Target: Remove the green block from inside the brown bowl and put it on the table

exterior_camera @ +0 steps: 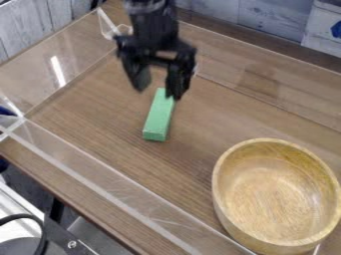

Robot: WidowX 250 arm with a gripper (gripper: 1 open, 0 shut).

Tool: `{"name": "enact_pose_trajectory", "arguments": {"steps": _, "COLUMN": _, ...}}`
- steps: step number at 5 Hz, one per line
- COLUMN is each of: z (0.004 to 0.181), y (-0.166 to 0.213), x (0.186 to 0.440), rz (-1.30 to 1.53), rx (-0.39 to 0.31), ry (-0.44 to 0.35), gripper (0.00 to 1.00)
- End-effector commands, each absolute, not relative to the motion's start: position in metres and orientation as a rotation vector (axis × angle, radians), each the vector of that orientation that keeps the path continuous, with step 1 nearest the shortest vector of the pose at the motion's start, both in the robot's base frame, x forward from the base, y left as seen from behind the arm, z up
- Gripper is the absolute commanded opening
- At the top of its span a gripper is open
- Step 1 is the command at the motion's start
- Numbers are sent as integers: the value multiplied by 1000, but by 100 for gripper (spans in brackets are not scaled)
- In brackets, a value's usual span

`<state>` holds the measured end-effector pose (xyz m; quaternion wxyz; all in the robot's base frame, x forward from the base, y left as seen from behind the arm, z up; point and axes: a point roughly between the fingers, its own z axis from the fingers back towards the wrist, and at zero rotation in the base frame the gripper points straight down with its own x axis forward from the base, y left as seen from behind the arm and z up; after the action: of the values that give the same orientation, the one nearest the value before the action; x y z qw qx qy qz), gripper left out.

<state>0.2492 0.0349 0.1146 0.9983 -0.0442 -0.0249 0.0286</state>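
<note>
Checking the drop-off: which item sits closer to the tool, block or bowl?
The green block, lying flat on the table just below the open tool; the brown bowl sits empty, far off.
</note>
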Motion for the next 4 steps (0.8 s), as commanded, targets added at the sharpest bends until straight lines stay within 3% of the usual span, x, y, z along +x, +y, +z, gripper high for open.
{"name": "enact_pose_trajectory", "arguments": {"steps": 1, "z": 121, "y": 38, "x": 249, "rz": 17, "rx": -40, "ry": -69, "gripper": 100}}
{"name": "enact_pose_trajectory", "arguments": {"steps": 3, "z": 93, "y": 37, "x": 260, "rz": 69, "rx": -52, "ry": 46, "gripper": 100}}
{"name": "enact_pose_trajectory", "arguments": {"steps": 4, "z": 99, "y": 41, "x": 252, "rz": 69, "rx": -94, "ry": 62, "gripper": 100}}
